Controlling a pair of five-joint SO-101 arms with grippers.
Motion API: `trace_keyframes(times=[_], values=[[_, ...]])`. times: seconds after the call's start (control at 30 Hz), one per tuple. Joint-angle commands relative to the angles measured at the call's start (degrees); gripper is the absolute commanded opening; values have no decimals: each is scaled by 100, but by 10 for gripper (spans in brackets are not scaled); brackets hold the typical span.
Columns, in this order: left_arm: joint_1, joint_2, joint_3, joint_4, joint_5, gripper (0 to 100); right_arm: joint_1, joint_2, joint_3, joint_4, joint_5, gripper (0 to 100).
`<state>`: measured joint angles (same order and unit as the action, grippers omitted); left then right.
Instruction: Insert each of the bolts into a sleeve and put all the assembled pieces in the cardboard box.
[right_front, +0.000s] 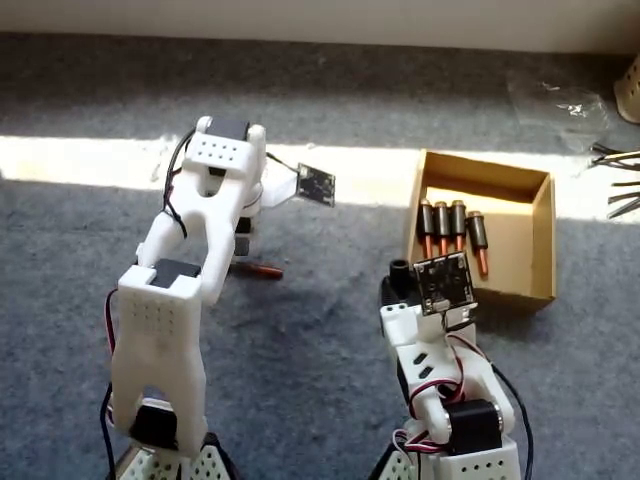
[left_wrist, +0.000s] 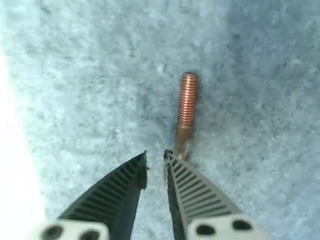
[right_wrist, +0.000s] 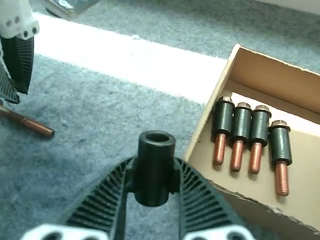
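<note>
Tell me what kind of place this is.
Probably a hobby or lab robotics workspace laid out on grey carpet: two white robot arms, a cardboard box holding sleeved bolts, and a sunlit strip hinting at a window.

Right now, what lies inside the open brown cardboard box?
Four copper bolts in black cylindrical sleeves, side by side. The sleeves cover the bolts' upper shanks.

Brown cardboard box (right_front: 549, 235): 4 black-sleeved copper bolts (right_front: 443, 220) crowd its 9 o'clock side; 3 o'clock side free. Grey carpet (right_front: 320, 340) at box's 9 o'clock passable.
</note>
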<state>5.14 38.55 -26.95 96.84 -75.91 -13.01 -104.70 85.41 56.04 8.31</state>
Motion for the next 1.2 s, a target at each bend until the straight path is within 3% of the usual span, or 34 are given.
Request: trace_keyframes(times=[0.0, 0.3, 0.53, 0.8, 1.0, 1.17], values=[[-13, -154, -576, 97, 1327, 69, 57, -57, -75, -189, -18, 4], [-13, -743, -1095, 413, 4440, 66, 57, -57, -75, -189, -18, 4], [-13, -1859, -92, 413, 6778, 66, 57, -57, -75, -189, -18, 4], [-13, -2580, 1297, 404, 8343, 66, 57, -57, -75, -189, -18, 4], [-4, -2273, 1604, 404, 10048, 70, 57, -57, -75, -189, -18, 4], [-4, -1991, 1587, 352, 10409, 71, 57, -57, -75, -189, -18, 4]])
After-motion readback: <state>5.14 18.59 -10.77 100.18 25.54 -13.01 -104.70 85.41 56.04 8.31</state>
